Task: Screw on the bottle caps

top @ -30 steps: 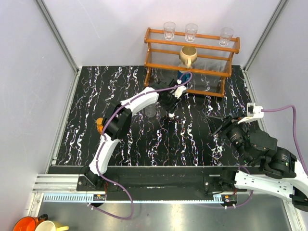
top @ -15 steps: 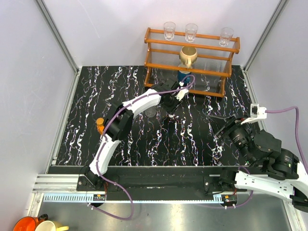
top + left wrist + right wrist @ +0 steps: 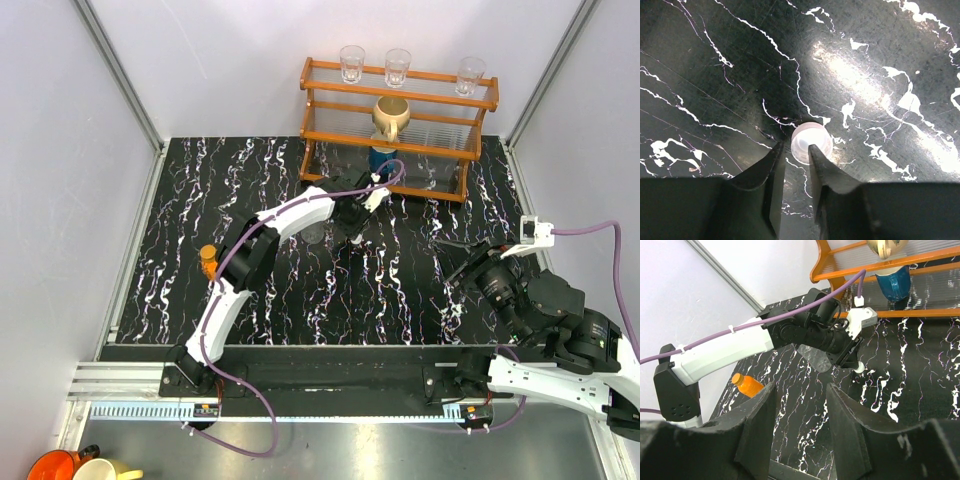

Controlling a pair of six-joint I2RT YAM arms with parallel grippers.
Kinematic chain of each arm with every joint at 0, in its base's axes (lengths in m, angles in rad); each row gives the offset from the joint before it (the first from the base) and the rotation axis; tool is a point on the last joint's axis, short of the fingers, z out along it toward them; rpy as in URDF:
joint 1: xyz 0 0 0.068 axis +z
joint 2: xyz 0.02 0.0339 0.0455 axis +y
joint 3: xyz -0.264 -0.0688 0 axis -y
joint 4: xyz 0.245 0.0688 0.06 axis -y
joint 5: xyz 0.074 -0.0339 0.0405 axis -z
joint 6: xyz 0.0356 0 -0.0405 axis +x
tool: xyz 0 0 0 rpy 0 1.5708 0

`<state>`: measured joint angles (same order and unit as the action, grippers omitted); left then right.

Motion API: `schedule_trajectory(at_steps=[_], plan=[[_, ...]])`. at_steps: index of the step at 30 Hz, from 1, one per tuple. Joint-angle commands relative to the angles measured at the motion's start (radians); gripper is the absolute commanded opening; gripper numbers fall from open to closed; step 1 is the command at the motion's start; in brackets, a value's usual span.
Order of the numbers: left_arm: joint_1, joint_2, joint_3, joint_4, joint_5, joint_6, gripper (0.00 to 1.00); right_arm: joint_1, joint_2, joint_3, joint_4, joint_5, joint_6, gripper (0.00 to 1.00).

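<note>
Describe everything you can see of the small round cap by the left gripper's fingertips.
The cap is small, round, whitish and glossy, plastic by its look. It lies flat on the black marbled table. The left gripper, fingers narrowly parted, sits at its near edge, one finger overlapping it; contact cannot be told.

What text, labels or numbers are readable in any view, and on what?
No text reads clearly in any view.
On the graduated strip along the near rail: fine marks, too small to read.
On the small sticker at the left arm's base: too small to read.
On the orange bottle: no readable label.
On the pale round cap: no lettering visible.
</note>
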<state>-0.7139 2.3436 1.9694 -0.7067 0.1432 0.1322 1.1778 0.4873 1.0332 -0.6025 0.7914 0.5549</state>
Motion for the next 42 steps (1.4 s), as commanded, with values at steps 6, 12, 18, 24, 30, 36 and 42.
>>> schedule_trajectory(at_steps=[6, 12, 18, 24, 30, 36, 42], plan=[[-0.010, 0.005, -0.004, 0.030, 0.016, 0.004, 0.00, 0.002, 0.000, 0.004, 0.033, -0.015, -0.001, 0.52], [-0.042, -0.044, -0.007, 0.003, 0.093, -0.020, 0.00, 0.002, 0.008, 0.008, 0.023, -0.037, -0.024, 0.53], [-0.076, -0.243, 0.028, -0.074, 0.353, -0.069, 0.00, 0.002, 0.059, 0.047, 0.056, -0.191, -0.306, 0.77], [-0.022, -0.461, 0.181, -0.175, 0.658, -0.163, 0.00, 0.002, 0.142, 0.102, 0.122, -0.346, -0.653, 1.00], [0.031, -0.769, -0.065, -0.038, 0.852, -0.278, 0.00, 0.002, 0.103, 0.106, 0.263, -0.484, -0.834, 1.00], [0.162, -0.970, -0.407, 0.444, 1.108, -0.739, 0.00, 0.002, 0.197, 0.157, 0.289, -0.592, -0.917, 1.00], [0.215, -1.033, -0.566, 0.915, 1.193, -1.212, 0.00, 0.003, 0.301, 0.206, 0.365, -0.669, -0.944, 0.70]])
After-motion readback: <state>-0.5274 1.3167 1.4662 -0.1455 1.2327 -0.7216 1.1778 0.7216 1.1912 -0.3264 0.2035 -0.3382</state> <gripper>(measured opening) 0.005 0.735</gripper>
